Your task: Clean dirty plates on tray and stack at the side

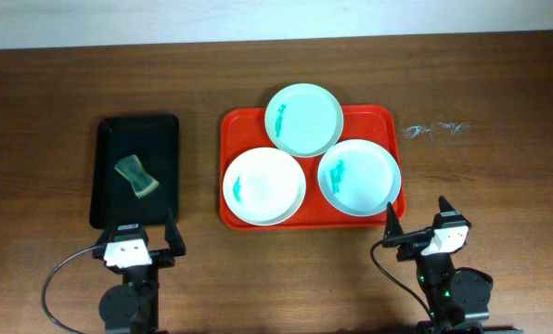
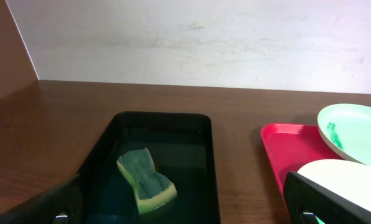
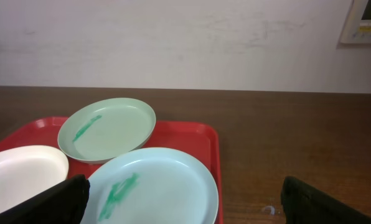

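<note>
The red tray (image 1: 239, 125) holds three plates with teal smears. The mint green plate (image 1: 304, 119) leans on the tray's far rim. The white plate (image 1: 264, 186) is at front left, the pale blue plate (image 1: 358, 176) at front right. My left gripper (image 1: 135, 238) is open and empty near the table's front edge, just in front of the black tray. My right gripper (image 1: 419, 225) is open and empty, in front of the red tray's right corner. The right wrist view shows the blue plate (image 3: 154, 186), green plate (image 3: 108, 129) and white plate (image 3: 17, 177).
A black tray (image 1: 165, 130) at left holds a green-and-yellow sponge (image 1: 136, 176), which also shows in the left wrist view (image 2: 145, 181). A small smear of clear liquid or film (image 1: 436, 129) lies on the wood right of the red tray.
</note>
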